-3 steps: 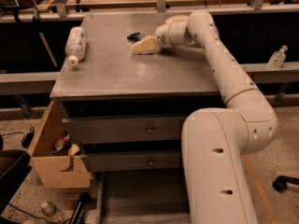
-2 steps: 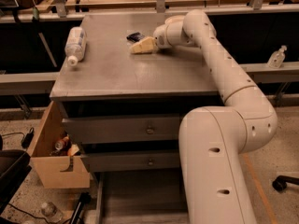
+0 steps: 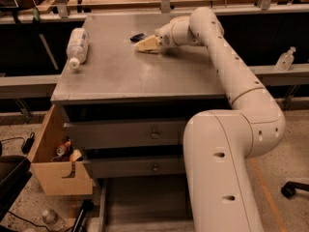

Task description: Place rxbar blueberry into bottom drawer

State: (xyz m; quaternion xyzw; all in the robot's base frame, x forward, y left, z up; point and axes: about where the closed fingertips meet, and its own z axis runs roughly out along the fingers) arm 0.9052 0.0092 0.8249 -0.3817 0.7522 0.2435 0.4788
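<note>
Still on the worktop (image 3: 120, 76), the rxbar blueberry (image 3: 137, 36) lies near the far edge, just beside the hand (image 3: 147, 44). Whether the hand is open or grips anything cannot be told. Neither has shifted noticeably in the last second, so pickup seems unfinished. The bottom drawer (image 3: 145, 199) stands open below.

Gripper: the tan-tipped gripper (image 3: 147, 44) of the white jointed robot arm (image 3: 231, 66) has crept slightly left and farther back over the flat grey counter (image 3: 120, 76). It now sits low, just right of the small, flat, dark navy-blue rxbar blueberry (image 3: 137, 36).
Gap to bar: narrower than 1 second ago; whether they touch cannot be told.
Arm: the wrist links and the wide near segment have shifted a little left.
</note>
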